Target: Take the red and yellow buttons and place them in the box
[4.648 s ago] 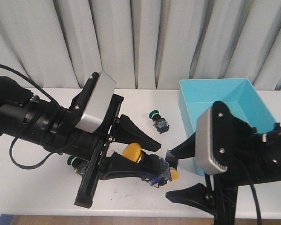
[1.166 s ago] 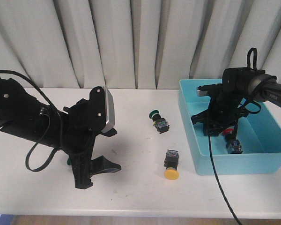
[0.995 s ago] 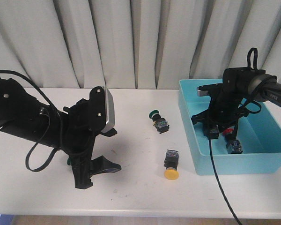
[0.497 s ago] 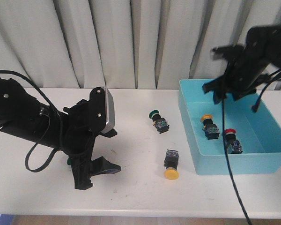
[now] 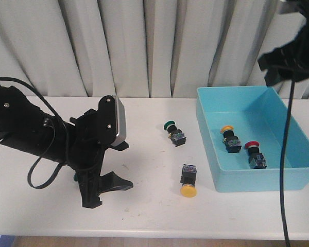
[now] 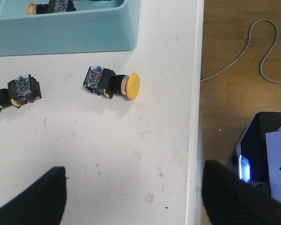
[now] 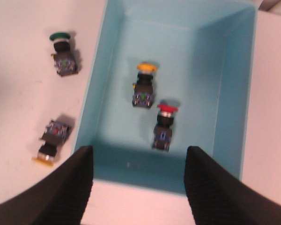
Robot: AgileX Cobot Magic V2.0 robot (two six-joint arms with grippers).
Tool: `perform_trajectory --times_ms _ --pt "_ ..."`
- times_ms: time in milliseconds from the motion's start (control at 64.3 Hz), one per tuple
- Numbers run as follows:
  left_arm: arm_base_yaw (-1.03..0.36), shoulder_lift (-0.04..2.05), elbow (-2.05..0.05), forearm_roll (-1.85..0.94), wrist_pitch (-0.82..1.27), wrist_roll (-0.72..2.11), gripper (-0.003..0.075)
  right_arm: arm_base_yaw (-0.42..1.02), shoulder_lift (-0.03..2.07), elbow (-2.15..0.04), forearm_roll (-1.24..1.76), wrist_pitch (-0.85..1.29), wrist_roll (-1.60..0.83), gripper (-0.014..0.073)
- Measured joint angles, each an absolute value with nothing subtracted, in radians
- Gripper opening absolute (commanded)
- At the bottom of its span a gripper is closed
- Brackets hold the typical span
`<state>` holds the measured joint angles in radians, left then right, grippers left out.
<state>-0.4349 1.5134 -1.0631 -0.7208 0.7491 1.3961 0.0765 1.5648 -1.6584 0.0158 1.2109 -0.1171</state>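
Observation:
The turquoise box (image 5: 257, 180) stands at the table's right. Inside it lie a yellow button (image 5: 228, 138) and a red button (image 5: 253, 153); both also show in the right wrist view, yellow (image 7: 144, 84) and red (image 7: 165, 125). Another yellow button (image 5: 188, 181) lies on its side on the table just left of the box, also in the left wrist view (image 6: 113, 83). My right gripper (image 7: 138, 187) is open and empty, high above the box. My left gripper (image 5: 122, 165) is open and empty, well above the table's left part, well left of the table's yellow button.
A green-capped button (image 5: 173, 132) lies on the table behind the loose yellow one, also in the left wrist view (image 6: 14, 92). The table's front edge (image 6: 194, 140) runs close by the left gripper, with floor and a cable beyond. Curtains hang behind.
My right gripper has let a yellow button go in the box and risen high above it. The left arm has not moved in the last second.

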Motion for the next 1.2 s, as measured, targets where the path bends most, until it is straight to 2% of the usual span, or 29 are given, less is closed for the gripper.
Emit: perform_trajectory --times_ms 280,684,793,855,995,1197 --pt "-0.435 1.513 -1.063 -0.72 0.749 1.396 0.0562 0.077 1.271 -1.191 0.023 1.022 -0.118 0.0433" --pt "-0.435 1.513 -1.063 -0.718 0.749 1.396 0.0562 0.077 0.873 -0.802 0.049 0.969 -0.118 0.043" --pt "-0.435 1.513 -1.063 -0.718 0.749 1.396 0.0545 0.077 0.812 -0.744 0.05 0.956 -0.118 0.0395" --pt "-0.435 1.513 -1.063 -0.718 0.749 1.396 0.0516 0.077 0.783 -0.722 0.05 0.948 -0.118 0.035" --pt "-0.435 1.513 -1.063 -0.718 0.749 1.396 0.0388 0.077 0.734 -0.696 0.051 0.917 -0.118 0.0207" --pt "-0.435 1.513 -1.063 -0.718 0.748 1.396 0.0149 0.077 0.717 -0.695 0.053 0.906 -0.118 0.0014"
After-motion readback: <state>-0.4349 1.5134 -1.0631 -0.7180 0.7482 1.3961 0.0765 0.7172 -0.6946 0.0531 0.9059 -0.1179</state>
